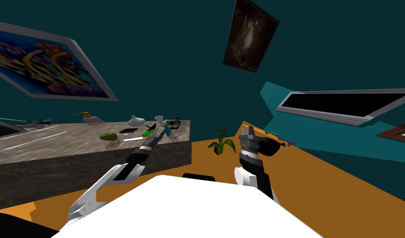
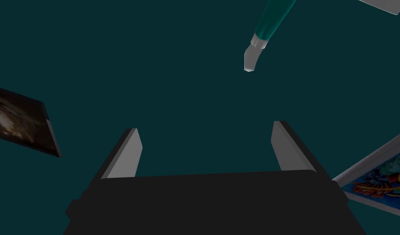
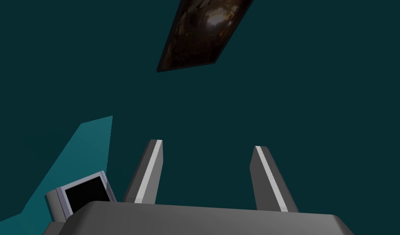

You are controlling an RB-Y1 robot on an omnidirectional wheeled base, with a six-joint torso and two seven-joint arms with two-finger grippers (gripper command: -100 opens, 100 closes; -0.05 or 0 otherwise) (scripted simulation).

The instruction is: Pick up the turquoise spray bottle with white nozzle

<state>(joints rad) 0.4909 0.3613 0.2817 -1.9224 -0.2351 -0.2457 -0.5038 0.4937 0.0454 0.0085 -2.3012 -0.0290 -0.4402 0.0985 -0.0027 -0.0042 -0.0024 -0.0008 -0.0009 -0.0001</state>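
A grey stone-patterned counter [image 1: 53, 142] fills the left side. The left gripper [image 2: 206, 126] reaches over its near right corner, fingers spread wide and holding nothing. The turquoise spray bottle [image 1: 167, 130] sits at that corner, just beyond the fingertips and apart from them. To the right, the right gripper [image 3: 208, 143] hangs wide open and empty.

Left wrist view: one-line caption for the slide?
Left gripper open, turquoise spray bottle with white nozzle beyond the fingers and off to one side, not gripped.
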